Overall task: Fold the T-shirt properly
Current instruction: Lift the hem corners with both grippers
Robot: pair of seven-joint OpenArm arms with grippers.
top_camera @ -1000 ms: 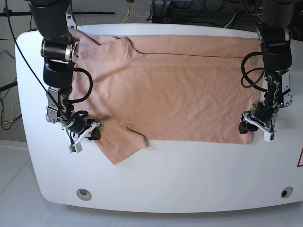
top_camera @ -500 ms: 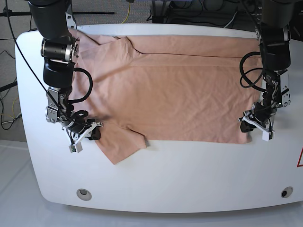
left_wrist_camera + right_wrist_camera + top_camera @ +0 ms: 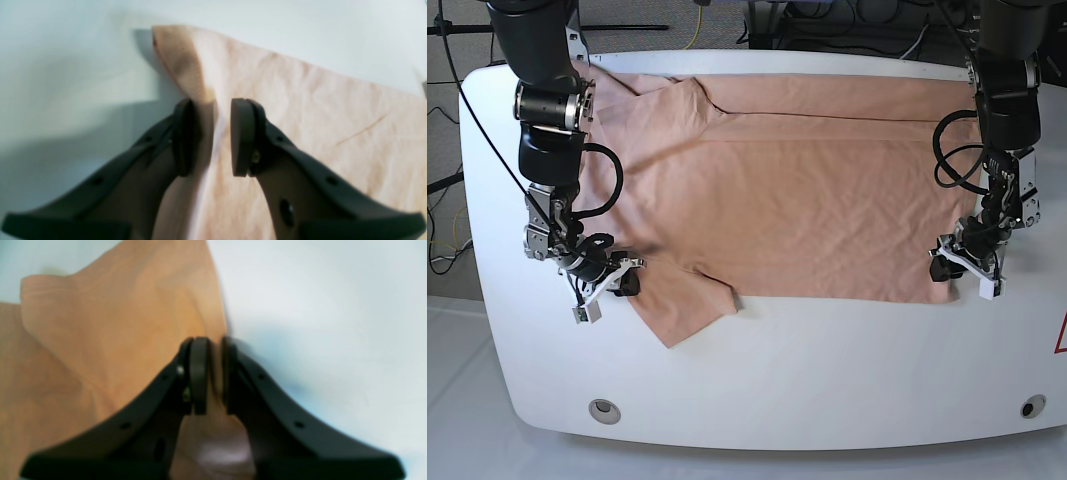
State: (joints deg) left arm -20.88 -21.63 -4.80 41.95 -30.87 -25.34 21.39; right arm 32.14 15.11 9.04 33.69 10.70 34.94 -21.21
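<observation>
Grasping stage of the first fold: both arms are set at the near side edge of the large salmon-pink cotton T-shirt (image 3: 777, 200), which lies spread flat across the white desk (image 3: 827, 370).

Right gripper (image 3: 211, 373): the jaws stand nearly together, with a thin ridge of pink cloth pinched up between the pads; the cloth spreads away to one side of the jaws and bare desk lies on the other. This reads as a closed grip on the shirt's edge near the sleeve.

Left gripper (image 3: 208, 136): the jaws stand partly apart, a clear gap between the pads. A raised corner of the shirt runs up past one pad and touches it; the other pad stands clear over the flat cloth. No firm hold is evident.

Judgement: the left jaws need to close on the lifted corner before either arm rises; then both edges can be carried together over the body of the shirt. Lifting with one side loose would likely skew the fold.

Appearance: plain, matte, softly creased fabric, one short sleeve jutting toward the desk's front edge beside the right jaws. No print is visible.
</observation>
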